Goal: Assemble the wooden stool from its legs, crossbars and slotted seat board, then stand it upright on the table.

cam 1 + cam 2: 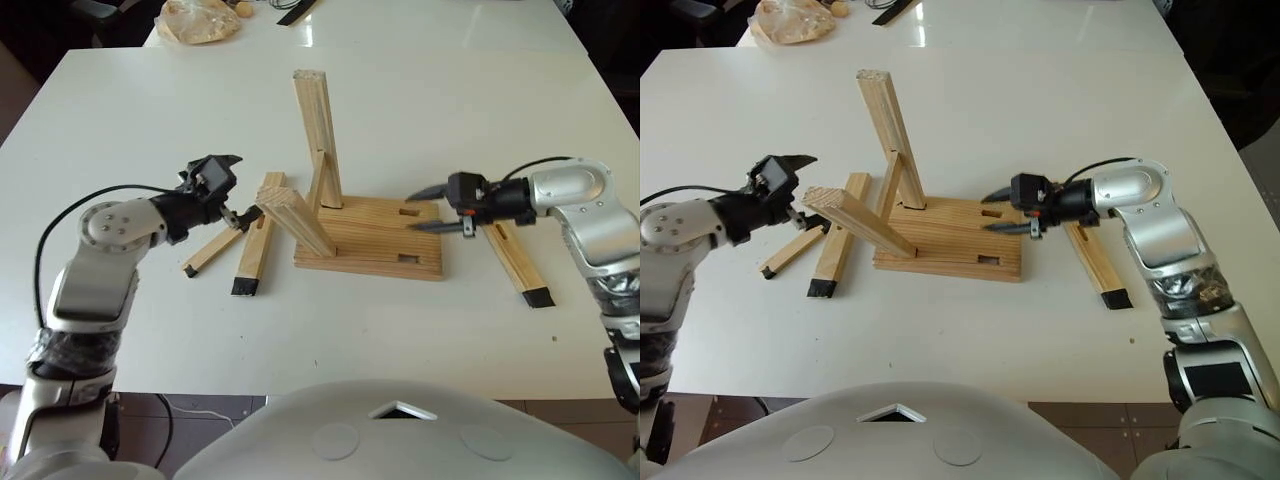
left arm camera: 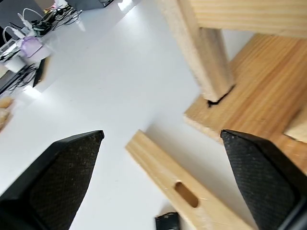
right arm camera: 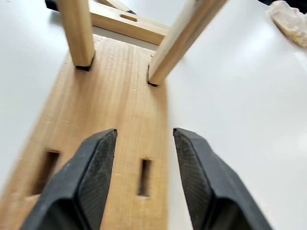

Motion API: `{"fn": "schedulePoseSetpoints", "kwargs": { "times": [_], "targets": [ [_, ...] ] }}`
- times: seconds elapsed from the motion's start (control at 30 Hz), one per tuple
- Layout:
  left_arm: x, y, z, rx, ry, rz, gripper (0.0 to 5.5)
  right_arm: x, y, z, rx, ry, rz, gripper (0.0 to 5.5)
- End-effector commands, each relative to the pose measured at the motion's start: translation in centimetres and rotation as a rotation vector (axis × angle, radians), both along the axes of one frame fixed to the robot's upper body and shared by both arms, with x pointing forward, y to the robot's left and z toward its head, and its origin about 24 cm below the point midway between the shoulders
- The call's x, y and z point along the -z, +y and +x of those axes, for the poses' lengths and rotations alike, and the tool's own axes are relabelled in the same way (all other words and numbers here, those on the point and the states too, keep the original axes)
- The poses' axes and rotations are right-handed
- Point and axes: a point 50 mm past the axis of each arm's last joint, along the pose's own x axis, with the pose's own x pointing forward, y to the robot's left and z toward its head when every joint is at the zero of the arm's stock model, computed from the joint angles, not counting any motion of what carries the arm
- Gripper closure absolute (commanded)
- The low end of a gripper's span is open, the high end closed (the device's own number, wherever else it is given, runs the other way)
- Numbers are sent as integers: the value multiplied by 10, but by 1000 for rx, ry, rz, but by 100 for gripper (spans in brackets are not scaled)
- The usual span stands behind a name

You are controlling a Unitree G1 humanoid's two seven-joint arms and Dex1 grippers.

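The slotted seat board [image 1: 375, 245] lies flat mid-table. One leg [image 1: 318, 125] stands upright at its far left corner, with a thin crossbar [image 1: 322, 188] slanting against it. A second leg [image 1: 298, 218] leans out to the left from the board's near left corner. My left gripper [image 1: 228, 188] is open beside that leaning leg, above a loose leg [image 2: 165, 179] lying on the table. My right gripper [image 1: 422, 208] is open with nothing in it, hovering over the board's right end and its slots [image 3: 144, 177].
A loose black-tipped leg [image 1: 517, 260] lies right of the board, under my right arm. A short piece [image 1: 212, 252] lies left of the loose leg. A crumpled bag [image 1: 200, 20] and a dark object [image 1: 300, 10] sit at the table's far edge.
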Motion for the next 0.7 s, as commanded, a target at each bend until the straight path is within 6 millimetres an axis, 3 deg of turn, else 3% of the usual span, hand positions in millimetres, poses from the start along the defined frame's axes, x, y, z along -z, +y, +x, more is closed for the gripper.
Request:
{"fn": "schedulePoseSetpoints", "kwargs": {
  "times": [0.03,0.2,0.37,0.57,0.7],
  "targets": [
    [8,-19,-40,234,173,-59,97,9,-4,36,141,-193,-68,333],
    [24,-26,-56,293,260,-60,97,36,-9,48,153,-263,-167,333],
    [48,-34,-58,294,350,-90,97,58,-6,37,46,-231,-219,333],
    [91,-37,-52,218,462,-68,97,61,-12,20,-74,-121,-234,333],
    [102,-37,-37,157,422,-19,97,62,-16,2,-130,-54,-232,333]
  ]
}}
